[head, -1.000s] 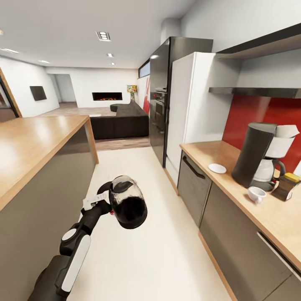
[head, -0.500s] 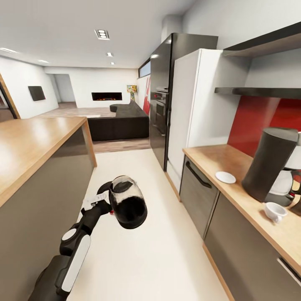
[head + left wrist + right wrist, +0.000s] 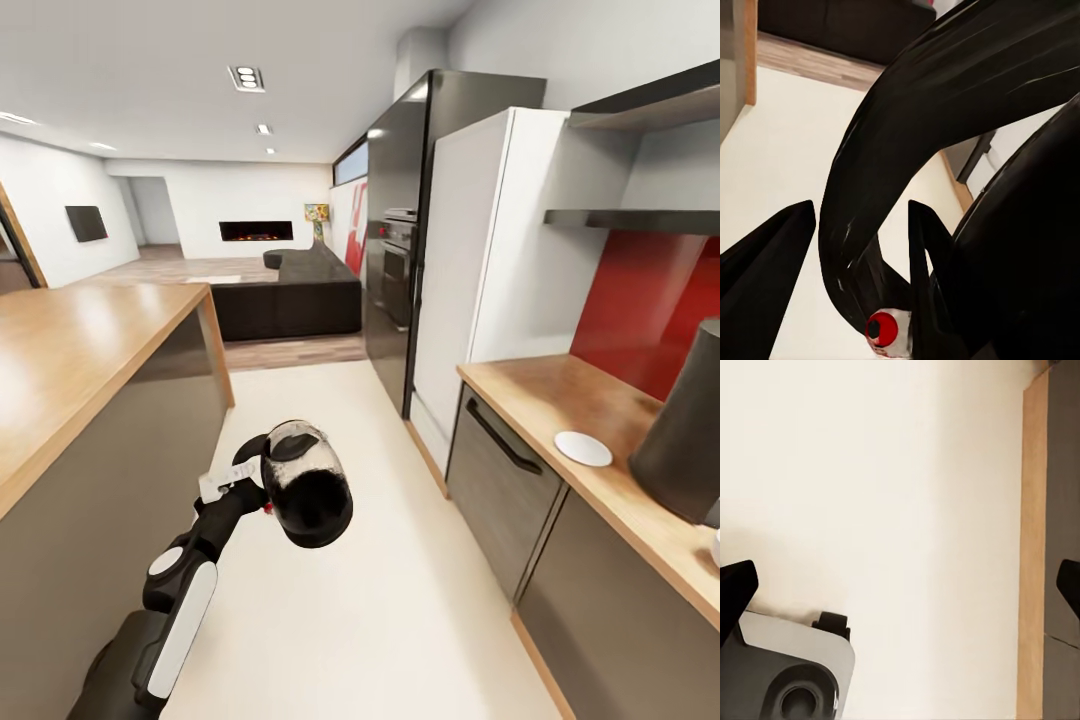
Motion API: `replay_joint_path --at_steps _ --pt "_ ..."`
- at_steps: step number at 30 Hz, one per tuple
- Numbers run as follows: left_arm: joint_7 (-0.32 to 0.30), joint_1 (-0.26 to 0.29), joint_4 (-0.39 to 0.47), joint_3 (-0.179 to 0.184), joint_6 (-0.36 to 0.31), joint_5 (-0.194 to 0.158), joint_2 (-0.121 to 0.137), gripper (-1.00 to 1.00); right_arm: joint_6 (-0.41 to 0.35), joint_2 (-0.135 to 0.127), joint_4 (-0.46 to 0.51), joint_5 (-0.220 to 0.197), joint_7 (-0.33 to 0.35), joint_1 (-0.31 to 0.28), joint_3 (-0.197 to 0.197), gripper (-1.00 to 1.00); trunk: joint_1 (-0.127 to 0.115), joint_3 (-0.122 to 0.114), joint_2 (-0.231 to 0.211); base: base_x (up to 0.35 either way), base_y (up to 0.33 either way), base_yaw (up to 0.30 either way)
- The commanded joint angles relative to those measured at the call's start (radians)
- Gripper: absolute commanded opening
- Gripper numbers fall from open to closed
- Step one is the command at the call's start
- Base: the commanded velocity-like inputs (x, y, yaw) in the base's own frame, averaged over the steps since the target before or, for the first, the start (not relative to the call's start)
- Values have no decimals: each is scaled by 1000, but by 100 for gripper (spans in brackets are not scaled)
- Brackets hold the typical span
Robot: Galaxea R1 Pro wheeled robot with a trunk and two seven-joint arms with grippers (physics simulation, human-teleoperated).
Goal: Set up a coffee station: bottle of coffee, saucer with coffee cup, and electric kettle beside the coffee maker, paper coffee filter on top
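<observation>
From the head view, the left gripper (image 3: 262,487) carries the electric kettle (image 3: 305,497) out over the pale floor (image 3: 330,600) of the aisle, well apart from the countertop (image 3: 560,400) at the right, where the saucer (image 3: 583,448) lies near the dark body of the coffee maker (image 3: 690,440). The step in hand looks like bringing the kettle to that counter, so the base should swing toward the coffee maker before the arm reaches, and the kettle should travel high enough to clear the counter edge and land on bare wood beside the machine, not on the saucer. In the left wrist view, the fingers (image 3: 765,277) stand either side of the kettle's black loop handle (image 3: 892,187), closed on it, with the red button (image 3: 881,328) just below; a firm hold and a level wrist should stop the kettle swinging. In the right wrist view, the right gripper (image 3: 900,585) hangs over the floor with its dark tips spread wide and nothing between them.
</observation>
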State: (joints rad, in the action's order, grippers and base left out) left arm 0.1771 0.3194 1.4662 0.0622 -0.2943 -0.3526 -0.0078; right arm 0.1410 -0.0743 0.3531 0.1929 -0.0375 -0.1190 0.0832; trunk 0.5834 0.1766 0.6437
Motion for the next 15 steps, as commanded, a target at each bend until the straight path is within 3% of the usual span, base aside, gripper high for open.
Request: replay_joint_path --at_steps 1,11,15 --pt "9 1 2 1 -3 -9 0 -100 1 -1 0 3 -4 -1 6 100 1 2 1 306 184 0" --pt "9 1 2 2 -3 -11 0 -100 1 -1 0 3 -4 -1 6 100 1 2 1 306 182 -3" --pt "9 1 2 2 -3 -11 0 -100 0 -1 0 3 -4 -1 6 100 1 2 1 306 182 -147"
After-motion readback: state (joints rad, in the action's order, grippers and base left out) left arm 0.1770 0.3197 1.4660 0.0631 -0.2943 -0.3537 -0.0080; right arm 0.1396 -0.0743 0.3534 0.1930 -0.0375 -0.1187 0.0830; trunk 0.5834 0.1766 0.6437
